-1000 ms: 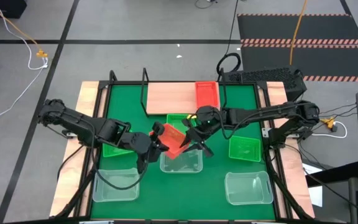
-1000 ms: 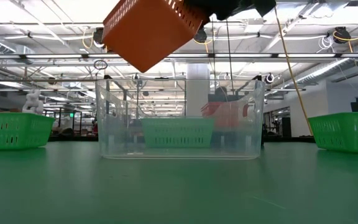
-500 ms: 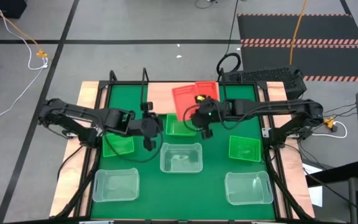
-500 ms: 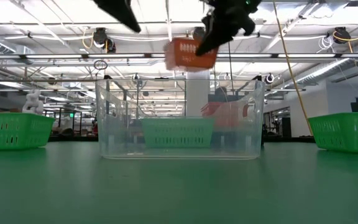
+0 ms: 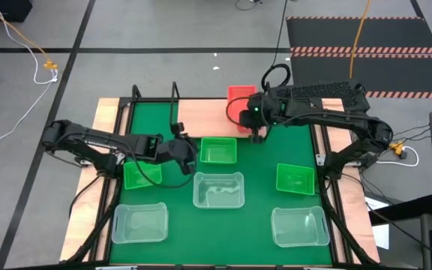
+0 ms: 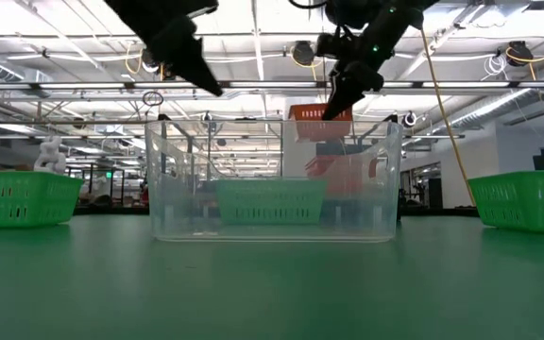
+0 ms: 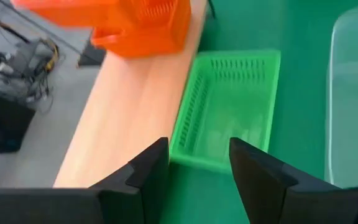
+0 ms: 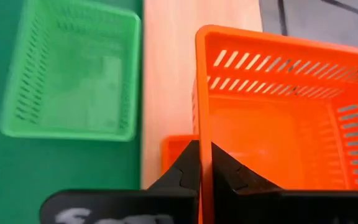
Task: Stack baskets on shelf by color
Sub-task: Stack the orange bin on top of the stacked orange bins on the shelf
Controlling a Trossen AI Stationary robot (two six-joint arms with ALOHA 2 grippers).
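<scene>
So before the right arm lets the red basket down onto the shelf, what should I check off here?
1. Right gripper shut on the wall of the red basket: ok.
2. Held basket over the shelf, at its right end: ok.
3. Held basket lined up with the second red basket showing beneath it: cannot tell; only an edge of the lower one shows.
4. Held basket level: ok in the low view, roughly.
5. Left gripper open, empty and clear of the shelf's right end: ok; it hangs near the green basket that lies in front of the shelf.
</scene>
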